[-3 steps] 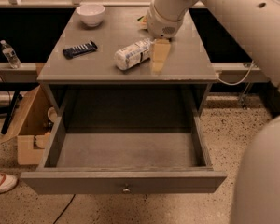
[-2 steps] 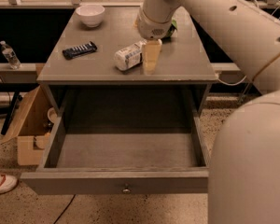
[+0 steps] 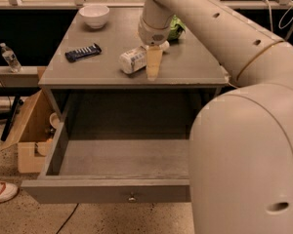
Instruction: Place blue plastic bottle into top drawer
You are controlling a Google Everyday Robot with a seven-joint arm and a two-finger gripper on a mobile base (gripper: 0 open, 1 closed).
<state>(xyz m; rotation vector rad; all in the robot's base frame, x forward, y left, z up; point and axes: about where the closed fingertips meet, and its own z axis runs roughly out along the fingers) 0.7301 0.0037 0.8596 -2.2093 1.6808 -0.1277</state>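
Observation:
The blue plastic bottle (image 3: 133, 60) lies on its side on the grey cabinet top (image 3: 112, 38), white cap pointing back right. My gripper (image 3: 154, 63) hangs from the arm straight down onto the cabinet top, right against the bottle's right side. The top drawer (image 3: 107, 191) is pulled wide open below, with a bare grey floor and a small round knob (image 3: 132, 197) on its front panel. My arm's large body hides the drawer's right part.
On the cabinet top are a white bowl (image 3: 94, 15) at the back left, a dark blue packet (image 3: 83, 52) and a green bag (image 3: 176, 28) behind the arm. A small water bottle (image 3: 10, 57), a cardboard box (image 3: 31, 130) and a shoe (image 3: 0, 190) are at the left.
My gripper has moved left along the cabinet top, from a little right of the bottle to right against it. The bottle and the drawer have not moved.

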